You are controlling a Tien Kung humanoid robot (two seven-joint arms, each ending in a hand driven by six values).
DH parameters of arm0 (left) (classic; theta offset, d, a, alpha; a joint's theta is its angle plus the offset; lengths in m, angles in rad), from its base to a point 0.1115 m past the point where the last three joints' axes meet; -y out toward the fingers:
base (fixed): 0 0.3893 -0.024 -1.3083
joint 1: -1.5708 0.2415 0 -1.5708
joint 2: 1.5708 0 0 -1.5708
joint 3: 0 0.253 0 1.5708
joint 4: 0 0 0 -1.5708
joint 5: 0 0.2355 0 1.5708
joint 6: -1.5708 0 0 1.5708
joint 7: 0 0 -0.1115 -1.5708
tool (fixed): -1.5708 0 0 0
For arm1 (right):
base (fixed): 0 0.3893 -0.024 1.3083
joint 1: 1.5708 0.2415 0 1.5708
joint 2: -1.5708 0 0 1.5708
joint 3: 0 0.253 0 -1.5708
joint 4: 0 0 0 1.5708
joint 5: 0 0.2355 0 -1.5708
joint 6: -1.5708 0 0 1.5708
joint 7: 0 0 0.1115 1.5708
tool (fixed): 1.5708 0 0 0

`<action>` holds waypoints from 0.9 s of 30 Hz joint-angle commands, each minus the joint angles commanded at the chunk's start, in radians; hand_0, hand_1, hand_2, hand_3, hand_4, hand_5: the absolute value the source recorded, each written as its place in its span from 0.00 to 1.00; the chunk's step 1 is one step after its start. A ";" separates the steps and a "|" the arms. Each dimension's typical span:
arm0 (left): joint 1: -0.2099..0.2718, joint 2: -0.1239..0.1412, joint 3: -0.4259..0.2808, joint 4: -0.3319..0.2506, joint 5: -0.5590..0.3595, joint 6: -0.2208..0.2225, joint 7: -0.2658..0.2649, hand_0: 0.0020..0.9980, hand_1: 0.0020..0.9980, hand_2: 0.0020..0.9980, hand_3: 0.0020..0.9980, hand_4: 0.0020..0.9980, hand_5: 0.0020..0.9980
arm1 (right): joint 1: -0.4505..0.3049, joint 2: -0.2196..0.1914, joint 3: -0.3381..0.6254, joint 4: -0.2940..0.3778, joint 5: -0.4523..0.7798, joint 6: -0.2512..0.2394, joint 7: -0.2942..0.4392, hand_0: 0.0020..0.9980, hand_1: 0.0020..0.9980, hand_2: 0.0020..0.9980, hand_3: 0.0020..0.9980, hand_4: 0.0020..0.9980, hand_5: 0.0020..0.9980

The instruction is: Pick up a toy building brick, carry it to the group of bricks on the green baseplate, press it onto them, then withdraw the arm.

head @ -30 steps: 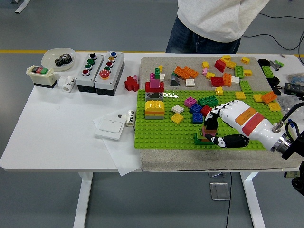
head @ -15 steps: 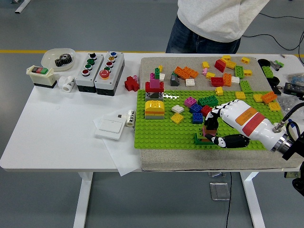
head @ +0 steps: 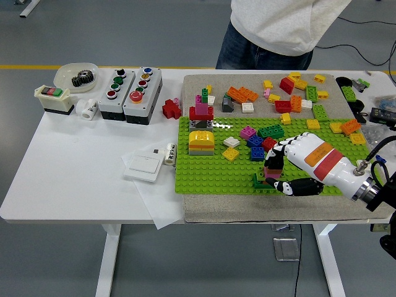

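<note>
Brown-red brick (head: 270,175): we see a small brick pinched in the right robot hand, low over the front part of the baseplate, its colour partly hidden by the fingers.
Robot hand (head: 277,173): right robot hand, white shell with black fingers (head: 274,159), curled down and grasping the brick; thumb lies along the plate's front edge.
Green piece (head: 260,182): we note a dark green brick directly under the held one; whether the two touch we cannot tell.
Baseplate (head: 210,172): light green, studded, lying flat on a grey mat (head: 204,83).
Group of bricks (head: 258,141): blue, pink, green and red bricks clustered on the baseplate, just beyond the fingers.
Yellow stack (head: 201,142): yellow and orange layers, on the plate's left part, well apart from the robot hand.
Tower (head: 201,111): red, magenta and green bricks at the plate's far left corner.
Loose bricks (head: 291,93): scattered over the mat beyond the plate, mixed colours.
Tabletop (head: 80,167): white; carries two button boxes (head: 130,88), a white switch plate (head: 143,166) and a dish with a gear (head: 77,75).
Person (head: 278,31): stands at the far side, pale top; hands not visible.
</note>
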 joint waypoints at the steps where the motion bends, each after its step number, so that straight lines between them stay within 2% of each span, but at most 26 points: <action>1: 0.000 0.000 0.000 0.000 0.000 0.000 0.000 0.48 0.58 0.64 0.58 0.60 0.68 | 0.000 0.000 0.000 0.000 0.000 0.000 0.000 0.37 0.46 0.54 0.53 0.72 0.42; 27: -0.002 0.000 0.004 0.000 -0.002 0.000 -0.003 0.48 0.58 0.64 0.58 0.60 0.67 | 0.032 0.009 -0.029 -0.022 0.008 0.003 -0.003 0.36 0.46 0.54 0.54 0.72 0.41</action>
